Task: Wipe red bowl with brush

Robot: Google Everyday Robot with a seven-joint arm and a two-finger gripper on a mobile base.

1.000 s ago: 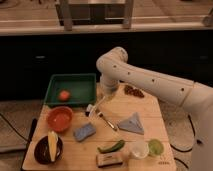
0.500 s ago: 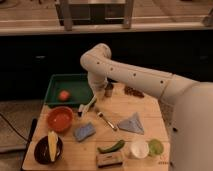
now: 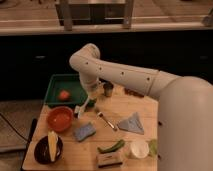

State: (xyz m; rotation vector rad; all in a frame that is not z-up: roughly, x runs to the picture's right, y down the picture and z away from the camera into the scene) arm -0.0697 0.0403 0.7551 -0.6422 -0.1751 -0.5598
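Work surface: a light wooden table [image 3: 145,107] was observed, with a dark counter front behind it.
Arm: a white jointed robot arm [image 3: 125,75] was seen reaching from the right foreground toward the far left part of the table.
Gripper: the two-finger gripper [image 3: 89,101] was located just right of the near right corner of the tray, above the table's left half.
Fingers: they were closed, holding the white-handled brush directly below them.
Brush: the slim brush with a white handle [image 3: 81,110] was found tilted, its lower end just right of the bowl's far edge. Whether it touched the bowl could not be determined.
Red bowl: the round, shallow orange-red bowl [image 3: 60,118] was placed at the left of the table, near side of the tray, its inside plain.
Tray: a green rectangular tray [image 3: 54,85] was noted at the far left, with a small red round item [image 3: 64,94] lying in it.
Dark bowl: a dark brown bowl [image 3: 41,151] holding a yellow item [image 3: 52,145] was recorded at the near left corner.
Sponge: a blue rectangular sponge [image 3: 85,131] lay just right of the red bowl.
Utensil: a thin metal utensil [image 3: 106,121] lay near the table's centre.
Cloth: a grey triangular cloth [image 3: 132,123] was seen right of the utensil.
Cup: a small metal cup [image 3: 107,89] stood at the far side, behind the arm.
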